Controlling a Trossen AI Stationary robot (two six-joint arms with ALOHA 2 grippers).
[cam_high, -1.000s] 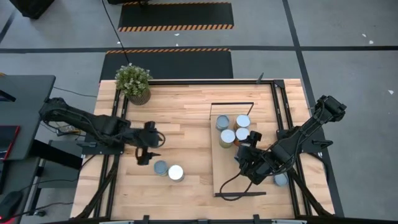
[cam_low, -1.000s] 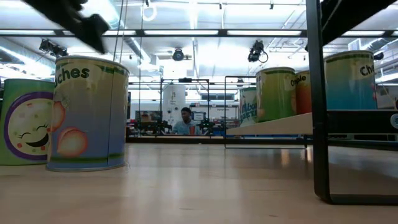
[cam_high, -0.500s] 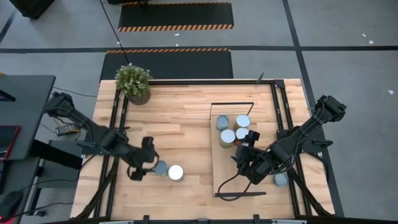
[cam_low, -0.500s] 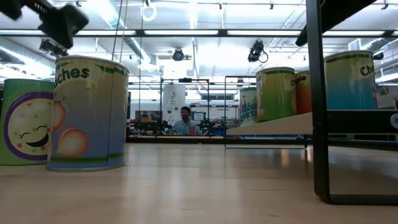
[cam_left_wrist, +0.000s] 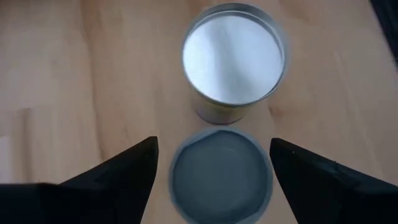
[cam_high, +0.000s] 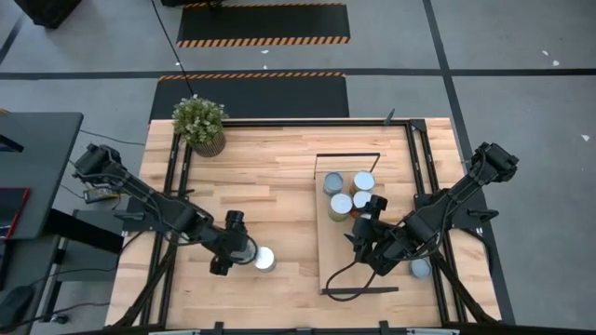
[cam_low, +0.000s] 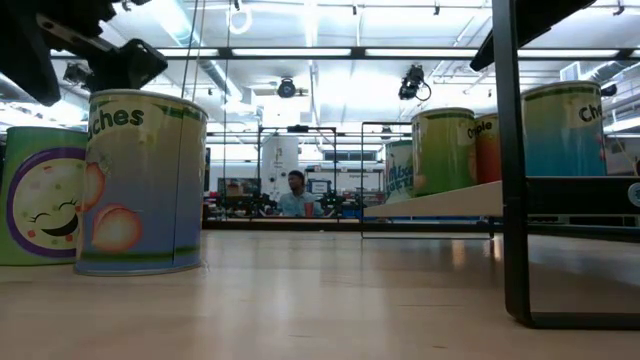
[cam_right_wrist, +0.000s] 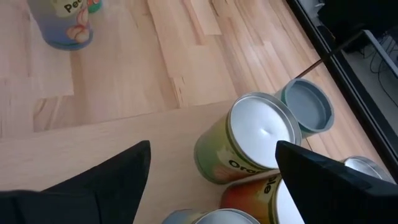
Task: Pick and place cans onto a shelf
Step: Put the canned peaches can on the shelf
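Cans with shiny silver round tops: two (cam_high: 264,259) stand on the wooden desk (cam_high: 279,167), left pincer (cam_left_wrist: 214,171) spread above one, four (cam_high: 350,194) on the light-wood shelf (cam_high: 337,256) beside the spread right pincer (cam_high: 366,226).

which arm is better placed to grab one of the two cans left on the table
Left. The left claw hangs open straight over the shadowed silver-topped can on the tabletop, fingers either side. The right claw hovers over the light-wood shelf.

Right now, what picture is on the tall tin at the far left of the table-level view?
A smiling white face ringed in purple on green, clearest in the low view.
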